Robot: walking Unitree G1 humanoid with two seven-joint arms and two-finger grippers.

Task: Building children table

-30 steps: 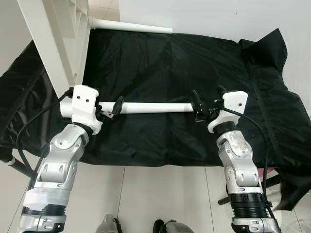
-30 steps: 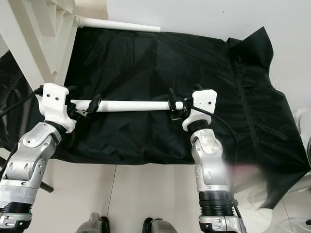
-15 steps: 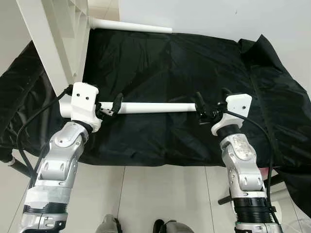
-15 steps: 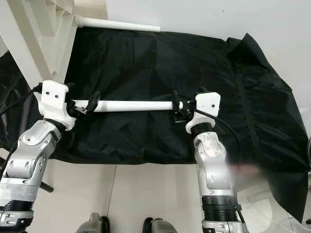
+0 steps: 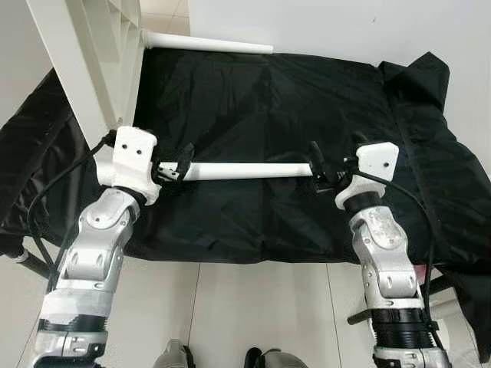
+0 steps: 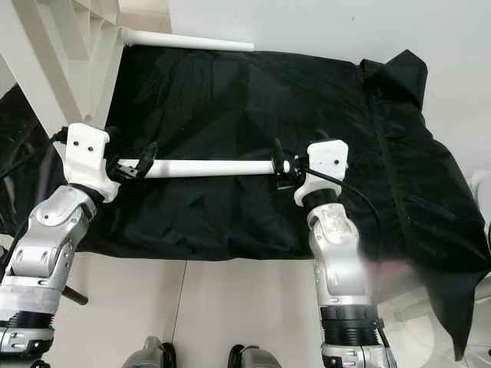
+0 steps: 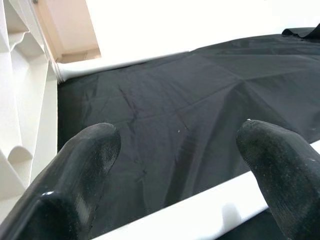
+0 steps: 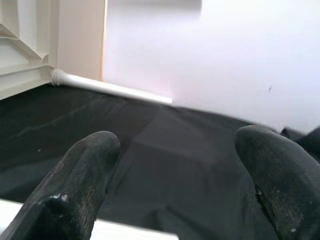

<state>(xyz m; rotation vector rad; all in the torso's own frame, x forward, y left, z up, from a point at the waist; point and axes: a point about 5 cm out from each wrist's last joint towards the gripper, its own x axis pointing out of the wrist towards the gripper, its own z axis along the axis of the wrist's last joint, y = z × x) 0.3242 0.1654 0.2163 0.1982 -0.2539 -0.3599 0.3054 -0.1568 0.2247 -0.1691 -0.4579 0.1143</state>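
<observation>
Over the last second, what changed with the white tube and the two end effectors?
Little. The right end effector slid slightly further right along the white tube, toward its end. The left end effector kept its place at the other end. The tube stayed level over the black cloth, and the second white tube at the far edge did not move.

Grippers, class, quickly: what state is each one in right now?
Left gripper: open, fingers above one end of the white table leg.
Right gripper: open, at the leg's other end.
</observation>
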